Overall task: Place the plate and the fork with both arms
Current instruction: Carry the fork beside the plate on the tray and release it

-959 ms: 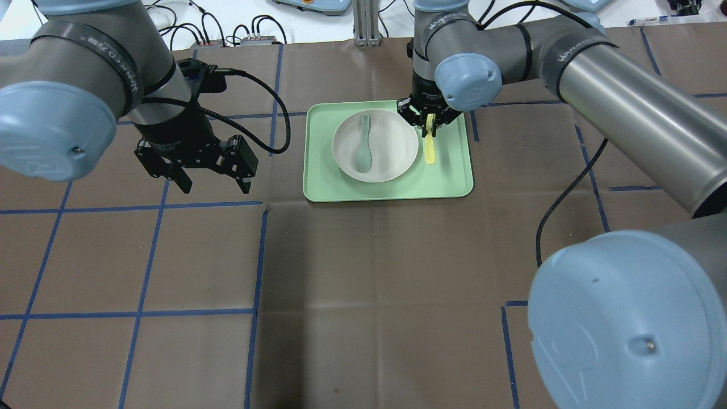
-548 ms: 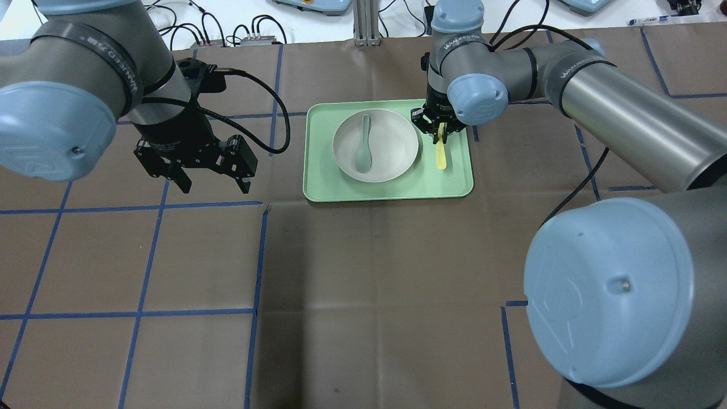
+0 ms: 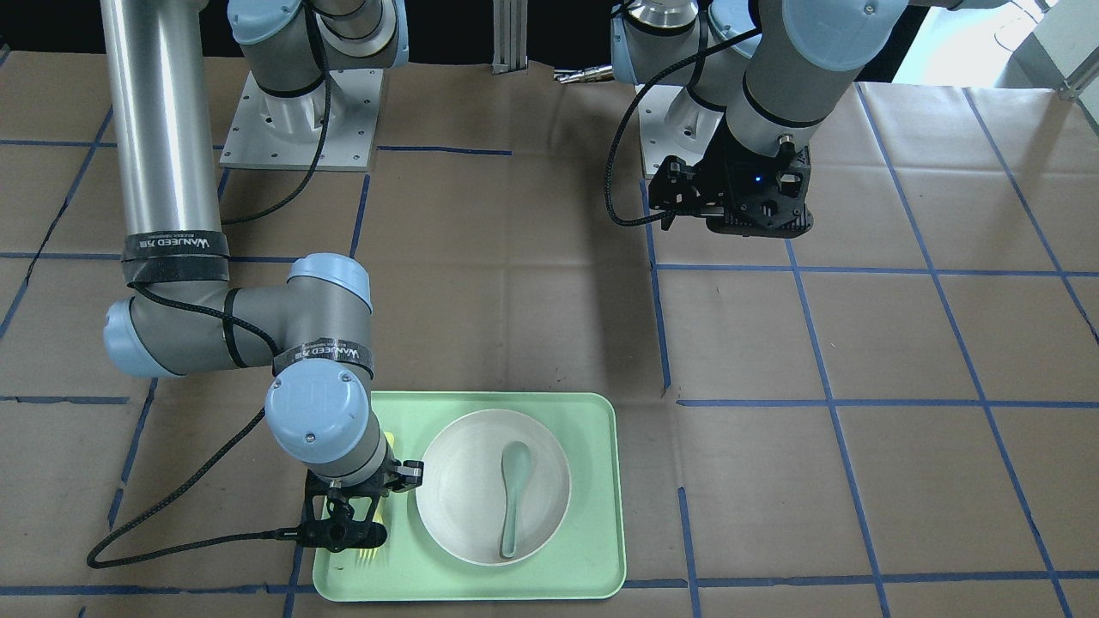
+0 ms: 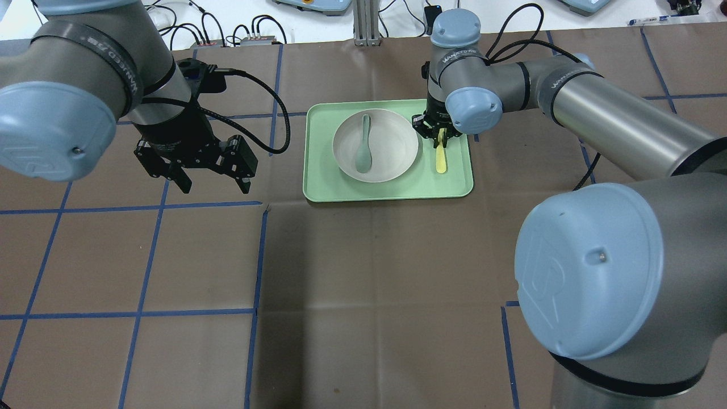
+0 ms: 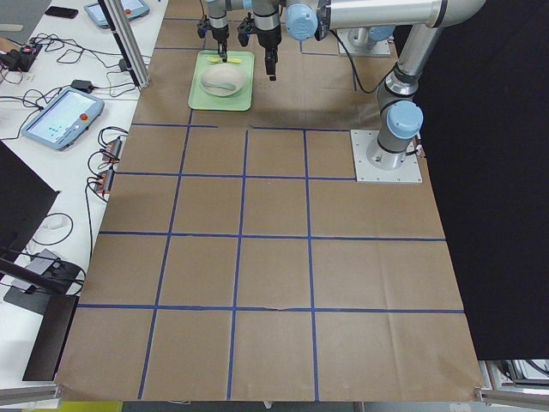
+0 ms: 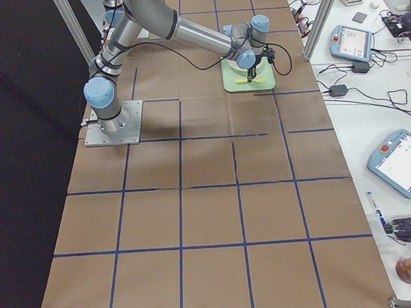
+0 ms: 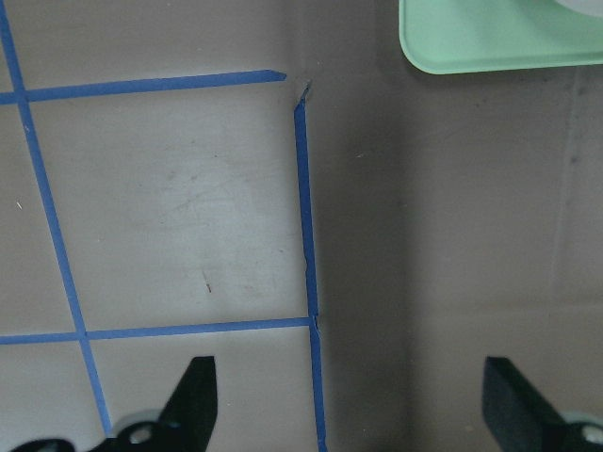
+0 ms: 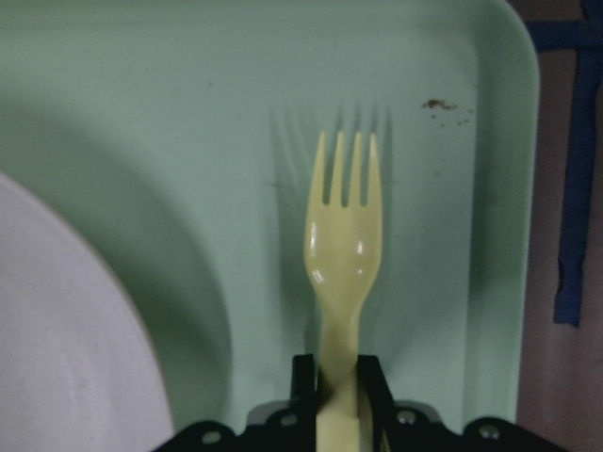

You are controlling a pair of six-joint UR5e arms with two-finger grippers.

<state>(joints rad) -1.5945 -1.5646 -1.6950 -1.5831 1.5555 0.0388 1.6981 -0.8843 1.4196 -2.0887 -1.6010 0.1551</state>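
The off-white plate [image 4: 395,145] sits in the mint-green tray [image 4: 318,190] with a grey-green spoon [image 4: 363,149] lying in it. My right gripper [image 4: 441,135] is shut on the handle of the pale-yellow fork [image 4: 440,160]. It holds the fork low over the tray's floor, just right of the plate. In the right wrist view the fork [image 8: 344,245] points tines-forward from the closed jaws of the gripper [image 8: 337,372], with a close shadow on the tray. My left gripper [image 4: 214,184] is open and empty above the brown table, left of the tray.
The brown table cover carries a grid of blue tape lines [image 4: 258,255]. A corner of the tray [image 7: 490,38] shows in the left wrist view. Cables and control boxes [image 4: 250,40] lie beyond the table's far edge.
My right gripper has carried the fork a little to the right, away from the plate's rim, and lower over the tray. The left arm has not moved.
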